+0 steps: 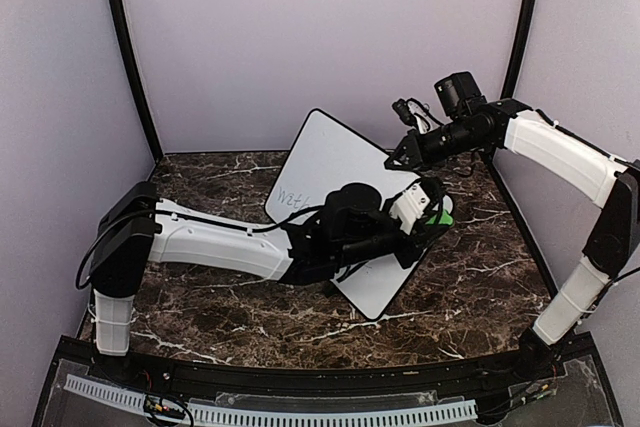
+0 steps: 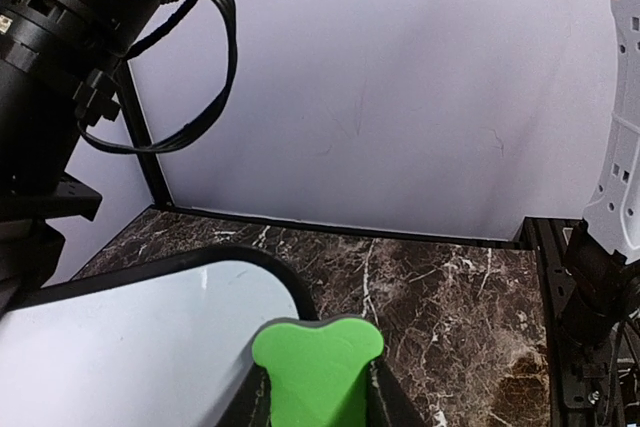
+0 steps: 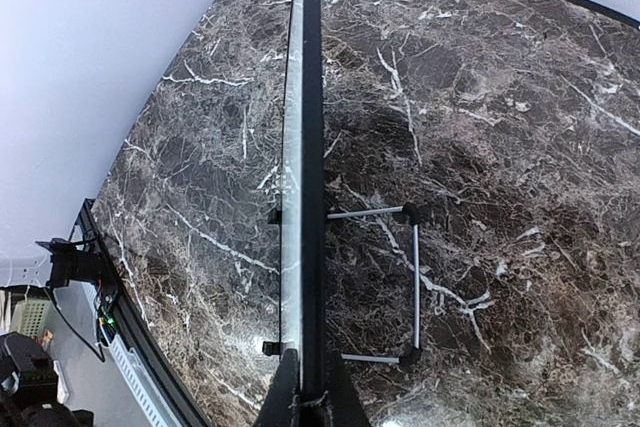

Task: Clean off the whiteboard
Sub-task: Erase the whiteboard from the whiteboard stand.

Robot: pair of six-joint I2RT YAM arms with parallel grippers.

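- Your right claw (image 3: 305, 402) pinches the whiteboard (image 1: 335, 152) by its upper edge; it stands tilted on the table (image 1: 480, 277).
- Your left claw (image 1: 428, 205) clamps the green eraser (image 2: 318, 357).
- The board is probably stiff, light and tippy: hold the frame, press gently.

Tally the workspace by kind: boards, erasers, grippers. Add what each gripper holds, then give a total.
Boards: 1, the whiteboard, tilted up off the table.
Erasers: 1, the green eraser.
Grippers: 2, the left gripper shut on the green eraser, the right gripper shut on the whiteboard's edge.
Total: 4
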